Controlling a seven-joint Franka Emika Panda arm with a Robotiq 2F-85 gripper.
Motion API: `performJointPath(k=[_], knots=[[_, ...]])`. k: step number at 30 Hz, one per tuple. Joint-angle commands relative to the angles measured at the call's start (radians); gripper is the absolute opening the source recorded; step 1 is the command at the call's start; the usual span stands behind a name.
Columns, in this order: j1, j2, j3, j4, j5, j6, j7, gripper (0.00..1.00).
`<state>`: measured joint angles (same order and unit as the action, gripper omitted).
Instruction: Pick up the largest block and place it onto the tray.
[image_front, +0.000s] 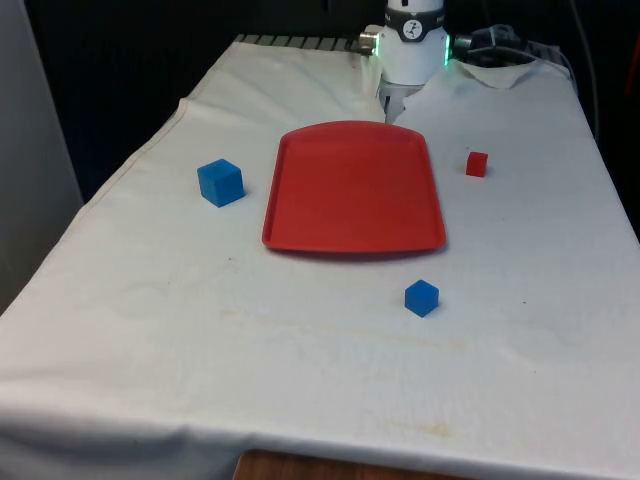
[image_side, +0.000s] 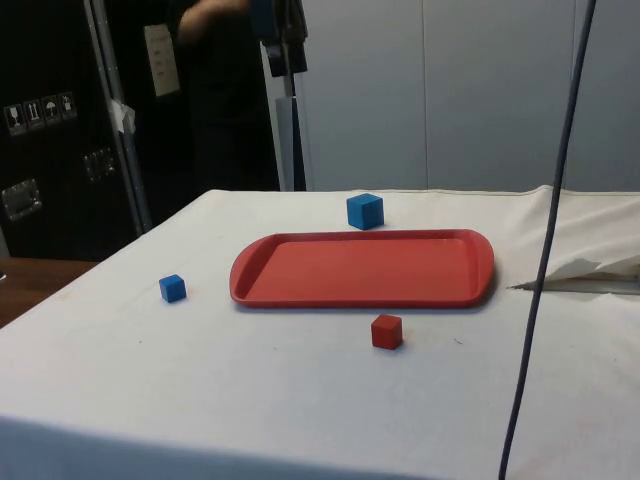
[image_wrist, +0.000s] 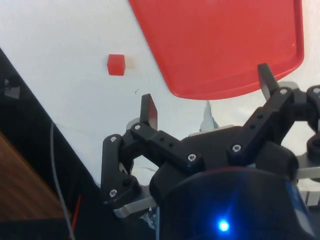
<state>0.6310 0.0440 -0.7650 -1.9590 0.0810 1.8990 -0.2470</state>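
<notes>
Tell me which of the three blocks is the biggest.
The large blue block on the front view's left of the red tray. It is clearly bigger than the small blue block and the red block.

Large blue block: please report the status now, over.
Gripper open, empty, above the tray's far end. Large blue block on the cloth at the front view's left of the tray, untouched. Nothing in the way.

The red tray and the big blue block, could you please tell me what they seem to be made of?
The red tray looks like moulded plastic: smooth, faint sheen, raised rounded rim. The big blue block is evenly coloured and matte with crisp edges; painted wood or plastic, I cannot tell which.
</notes>
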Motion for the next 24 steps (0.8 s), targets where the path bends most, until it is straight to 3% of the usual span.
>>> performJointPath(k=[1, 2, 9, 10, 12, 19, 20, 21, 24], knots=[[0.000, -0.005, 0.001, -0.007, -0.002, 0.007, 0.000, 1.00], [0.004, -0.035, 0.002, -0.033, -0.030, 0.033, 0.016, 1.00], [0.001, -0.074, 0.005, -0.080, -0.052, 0.075, 0.016, 1.00], [0.000, -0.045, 0.004, -0.054, -0.023, 0.049, 0.001, 1.00], [0.000, -0.082, 0.005, -0.092, -0.059, 0.086, 0.014, 1.00], [-0.010, -0.113, 0.002, -0.143, -0.102, 0.131, 0.008, 1.00], [-0.008, -0.096, 0.001, -0.128, -0.078, 0.112, -0.001, 1.00], [-0.012, -0.117, 0.001, -0.148, -0.108, 0.135, 0.007, 1.00], [-0.017, -0.130, 0.000, -0.164, -0.127, 0.146, 0.006, 1.00]])
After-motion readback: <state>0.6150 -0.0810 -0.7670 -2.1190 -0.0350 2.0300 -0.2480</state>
